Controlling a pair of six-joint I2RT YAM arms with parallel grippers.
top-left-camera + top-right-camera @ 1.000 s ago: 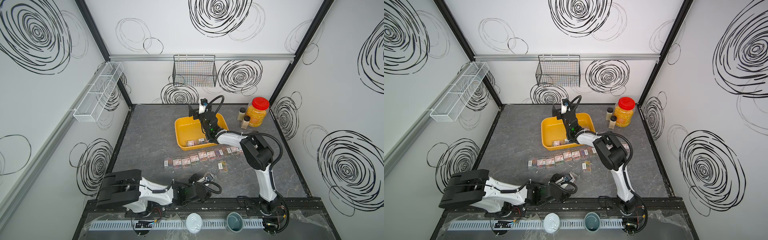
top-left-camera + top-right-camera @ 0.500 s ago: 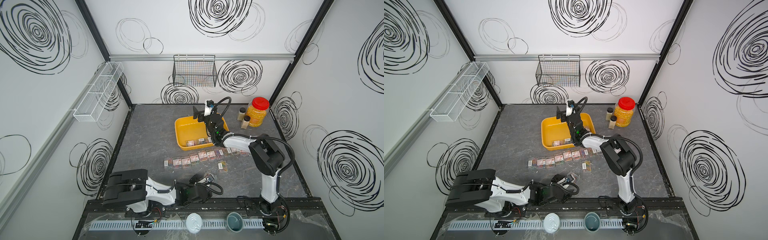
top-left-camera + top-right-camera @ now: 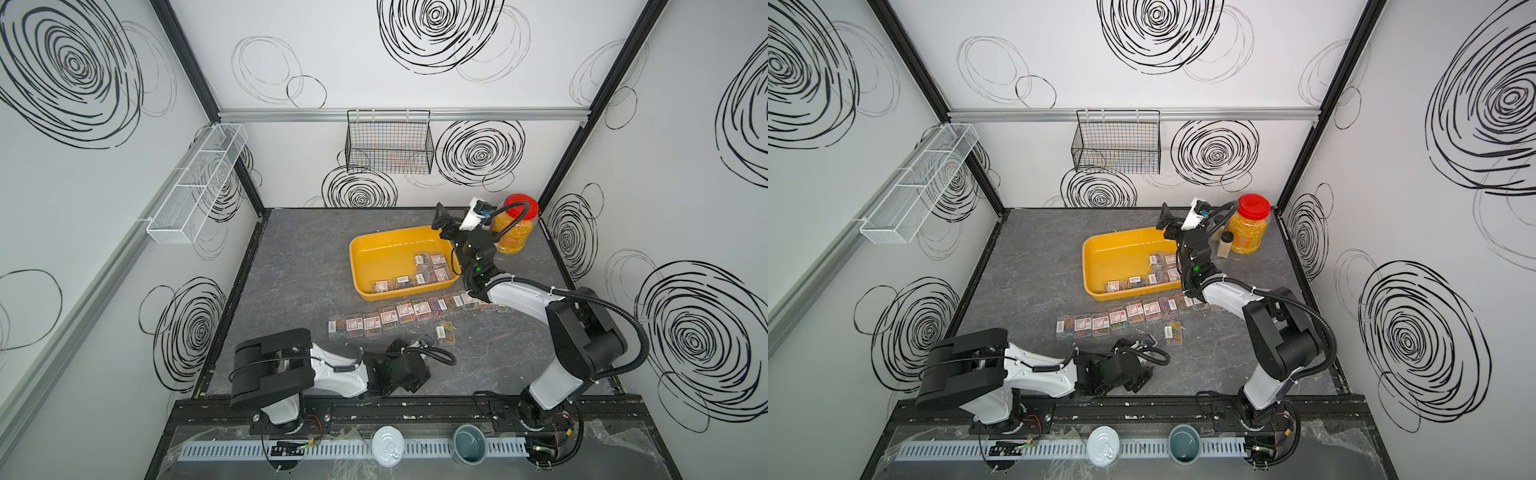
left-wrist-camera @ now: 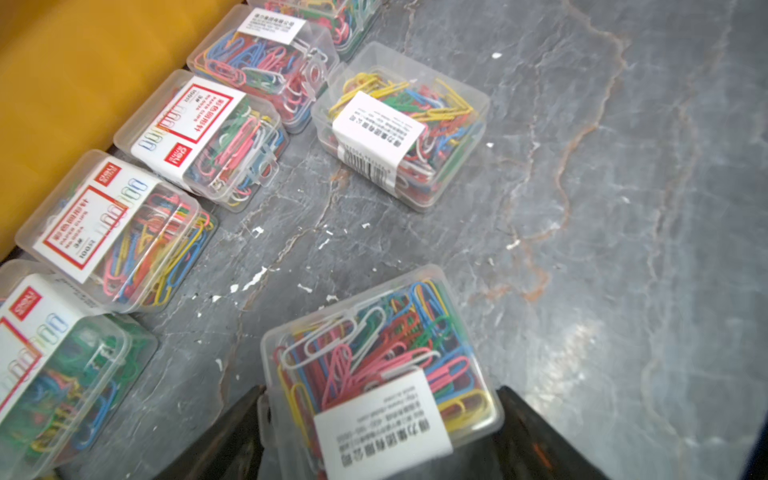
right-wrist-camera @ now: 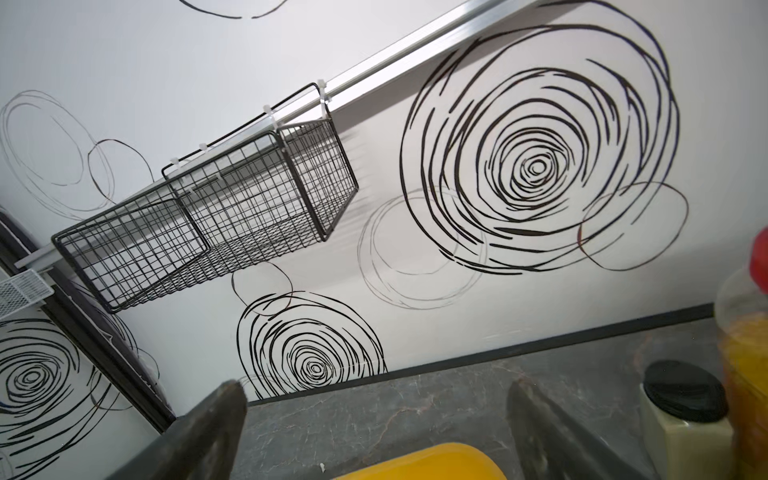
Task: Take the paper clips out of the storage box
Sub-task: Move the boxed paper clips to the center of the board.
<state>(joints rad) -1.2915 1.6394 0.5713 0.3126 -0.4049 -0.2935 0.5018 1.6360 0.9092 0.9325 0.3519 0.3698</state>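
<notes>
The yellow-orange storage box (image 3: 360, 253) (image 3: 1090, 257) stands at mid table with several clear cases of paper clips (image 3: 430, 268) (image 3: 1163, 268) in its near right corner. A row of several more cases (image 3: 399, 316) (image 3: 1129, 313) lies on the table in front of it, and one lone case (image 3: 444, 332) (image 4: 399, 133) lies nearer me. My left gripper (image 4: 381, 390) (image 3: 409, 347) is low near the front edge. Its fingers press both sides of another paper clip case (image 4: 374, 357). My right gripper (image 5: 376, 388) (image 3: 441, 224) hangs open and empty over the box's far right corner, facing the back wall.
A red-lidded jar of yellow kernels (image 3: 513, 232) and small bottles (image 3: 1224, 245) (image 5: 681, 411) stand close to the right of my right gripper. A black wire basket (image 3: 388, 141) hangs on the back wall and a white mesh rack (image 3: 195, 187) on the left wall.
My right gripper has swung right, from over the box's back middle to its far right corner, still open. My left arm has shifted slightly right.
</notes>
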